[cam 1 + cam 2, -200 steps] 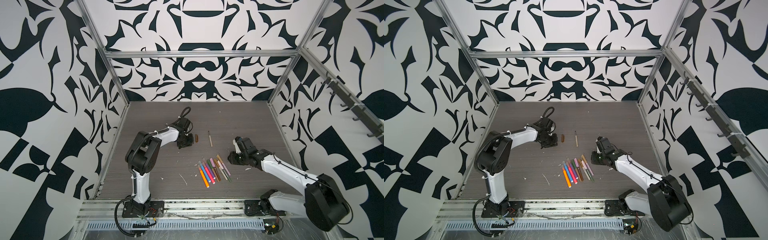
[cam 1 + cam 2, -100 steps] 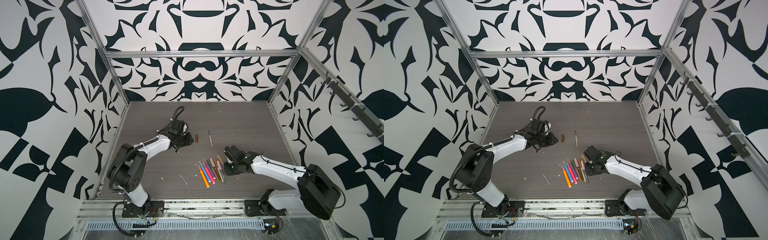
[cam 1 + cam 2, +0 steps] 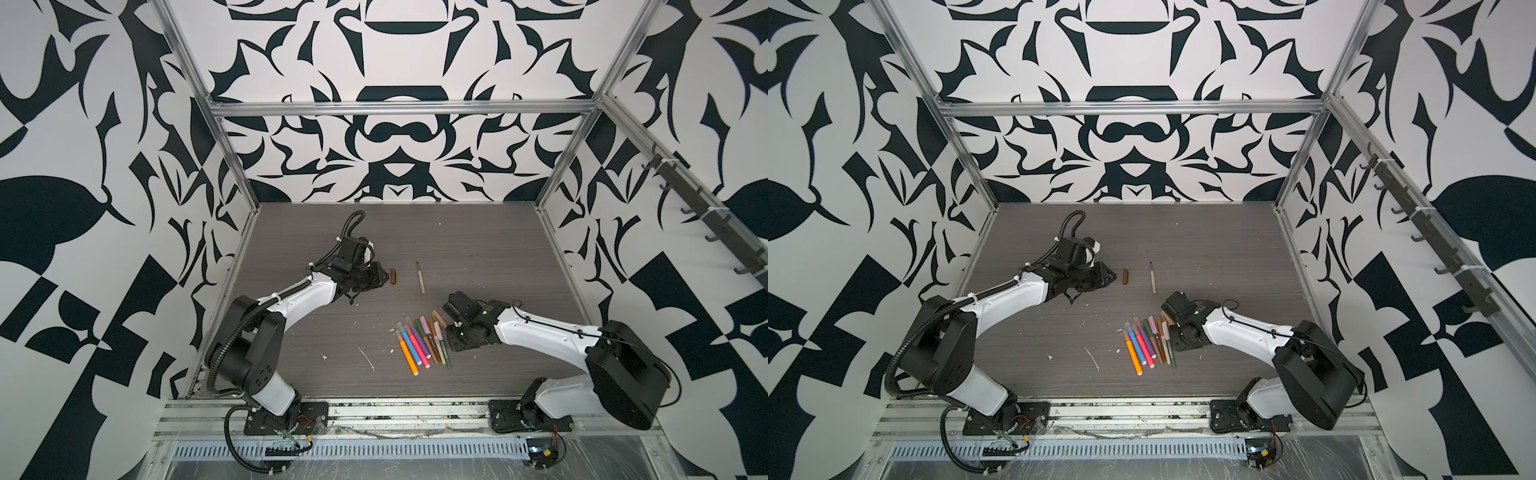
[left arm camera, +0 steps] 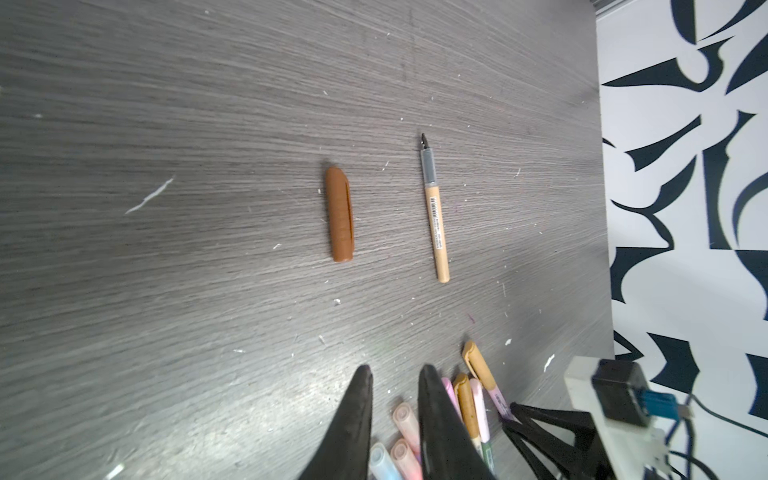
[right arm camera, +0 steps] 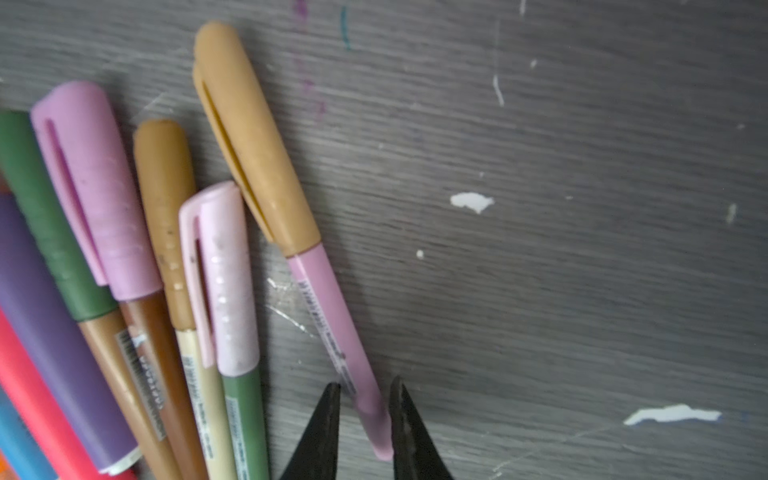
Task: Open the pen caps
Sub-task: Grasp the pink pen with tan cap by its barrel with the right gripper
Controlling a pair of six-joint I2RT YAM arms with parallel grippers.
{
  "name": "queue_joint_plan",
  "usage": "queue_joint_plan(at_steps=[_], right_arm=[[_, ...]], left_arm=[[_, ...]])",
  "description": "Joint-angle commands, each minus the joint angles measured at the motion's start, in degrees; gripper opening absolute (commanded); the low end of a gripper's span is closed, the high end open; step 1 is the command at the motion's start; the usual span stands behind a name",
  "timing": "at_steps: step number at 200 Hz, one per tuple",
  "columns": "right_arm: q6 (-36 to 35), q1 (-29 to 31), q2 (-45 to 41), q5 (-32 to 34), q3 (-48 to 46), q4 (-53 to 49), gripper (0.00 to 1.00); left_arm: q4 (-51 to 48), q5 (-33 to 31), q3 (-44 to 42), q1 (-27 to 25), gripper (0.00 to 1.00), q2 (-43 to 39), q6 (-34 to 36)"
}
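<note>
While the right gripper (image 5: 365, 382) hugs the pink pen (image 5: 328, 307) by its tail (pinched? we can't tell), the tan cap (image 5: 253, 141) points straight away.

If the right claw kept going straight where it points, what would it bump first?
The pink pen with the tan cap; the right gripper seems closed on it. Beyond, probably just table.

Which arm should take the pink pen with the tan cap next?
Right: the right gripper flanks the pink pen barrel, fingertips either side. The left gripper hangs empty farther off, beside the loose brown cap.
</note>
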Motion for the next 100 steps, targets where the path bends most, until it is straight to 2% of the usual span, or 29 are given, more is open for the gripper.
queue_joint_plan(at_steps=[1,42,57,76,100], right_arm=[[0.9,1.1,1.6,2.7,2.8,-2.4,0.25],[0.0,1.5,3.7,2.8,4.2,-3.0,0.21],[-0.4,1.5,3.8,2.3,4.4,-2.9,0.19],[-0.9,1.4,3.0,2.1,4.2,-2.6,0.13],[-1.1,1.3,-0.3,3.0,4.4,-2.8,0.09]], left_arm=[[-1.6,0.1,0.2,-0.2,0.23,-1.8,-1.5],[-7.0,-6.3,1.2,0.2,0.26,-3.3,-3.8],[-8.5,-8.0,1.1,2.2,0.22,-3.2,-6.7],[-6.6,-4.4,-0.9,6.7,0.02,-2.7,-11.2],[0.3,2.2,-4.4,10.4,0.03,-2.9,-15.4]])
